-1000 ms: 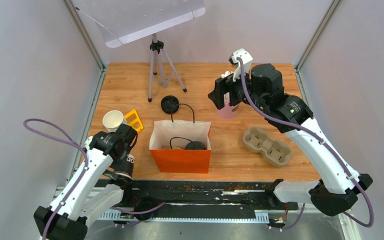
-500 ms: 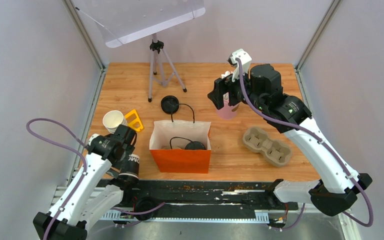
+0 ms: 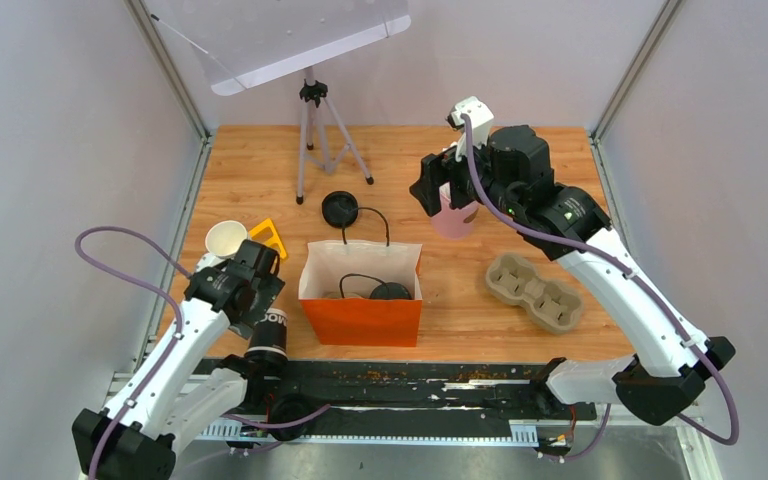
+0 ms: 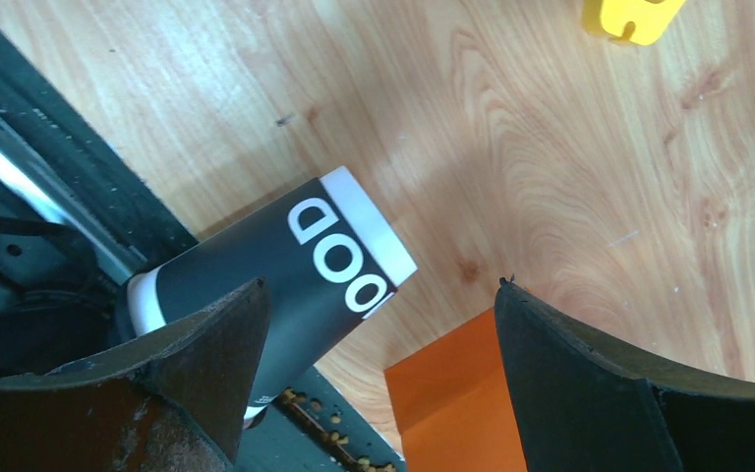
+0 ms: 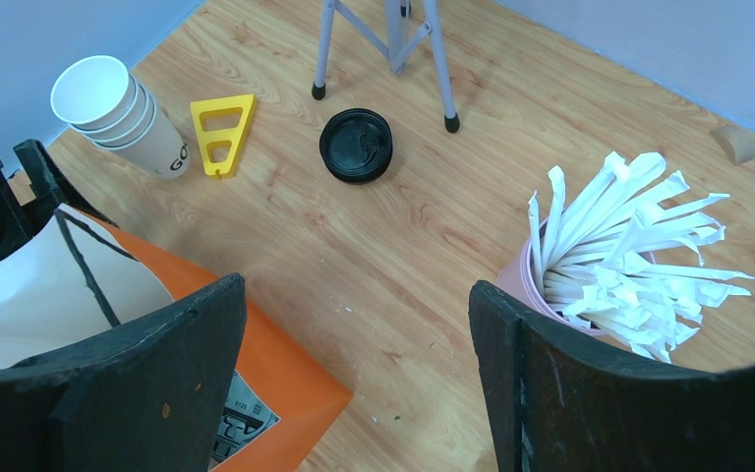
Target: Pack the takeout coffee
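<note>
A takeout coffee cup (image 4: 285, 280) with a black sleeve and white lettering lies on its side at the table's near edge, partly over the black rail; it also shows in the top view (image 3: 271, 337). My left gripper (image 4: 378, 324) hangs open just above it. The cup is against the left finger, not between the jaws. Another black-lidded cup (image 3: 390, 291) sits inside the orange bag (image 3: 362, 318). A stack of white lidless cups (image 5: 118, 113) stands at the left, and a loose black lid (image 5: 356, 146) lies behind the bag. My right gripper (image 5: 354, 344) is open and empty, high beside the pink straw cup (image 5: 619, 246).
A brown pulp cup tray (image 3: 535, 290) lies right of the bag. A yellow plastic piece (image 5: 221, 133) rests beside the cup stack. A tripod (image 3: 312, 130) stands at the back. The bag's corner (image 4: 452, 403) is just right of my left gripper.
My left arm has swung right and forward, and the lying cup now shows a little further right. The right arm has shifted slightly left over the straw cup.
</note>
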Action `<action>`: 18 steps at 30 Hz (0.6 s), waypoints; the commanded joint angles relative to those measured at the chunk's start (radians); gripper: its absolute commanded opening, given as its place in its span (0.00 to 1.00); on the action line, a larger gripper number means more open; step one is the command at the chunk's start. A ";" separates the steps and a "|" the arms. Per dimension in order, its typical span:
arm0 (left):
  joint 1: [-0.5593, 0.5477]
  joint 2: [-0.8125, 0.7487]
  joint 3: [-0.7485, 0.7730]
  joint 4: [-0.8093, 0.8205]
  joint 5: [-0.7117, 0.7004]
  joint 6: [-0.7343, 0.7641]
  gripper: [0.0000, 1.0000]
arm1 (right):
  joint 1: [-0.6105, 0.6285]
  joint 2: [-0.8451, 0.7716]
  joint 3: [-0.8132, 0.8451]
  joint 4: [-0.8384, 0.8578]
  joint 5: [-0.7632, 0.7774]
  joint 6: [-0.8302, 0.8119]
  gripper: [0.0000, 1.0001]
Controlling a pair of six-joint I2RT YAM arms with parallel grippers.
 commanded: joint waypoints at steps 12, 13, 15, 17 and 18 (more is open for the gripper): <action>0.006 0.074 0.102 -0.208 0.020 0.111 0.94 | 0.004 0.016 0.021 0.052 0.026 -0.007 0.83; 0.006 0.073 0.097 -0.218 0.037 0.123 0.95 | 0.004 0.014 0.021 0.053 0.025 -0.008 0.83; 0.006 0.070 0.080 -0.203 0.076 0.159 0.95 | 0.003 0.013 0.021 0.055 0.026 -0.008 0.83; 0.006 0.075 0.065 -0.198 0.118 0.186 0.99 | 0.003 0.013 0.020 0.055 0.026 -0.008 0.83; 0.006 0.082 0.065 -0.213 0.133 0.181 1.00 | 0.002 0.014 0.021 0.054 0.026 -0.007 0.83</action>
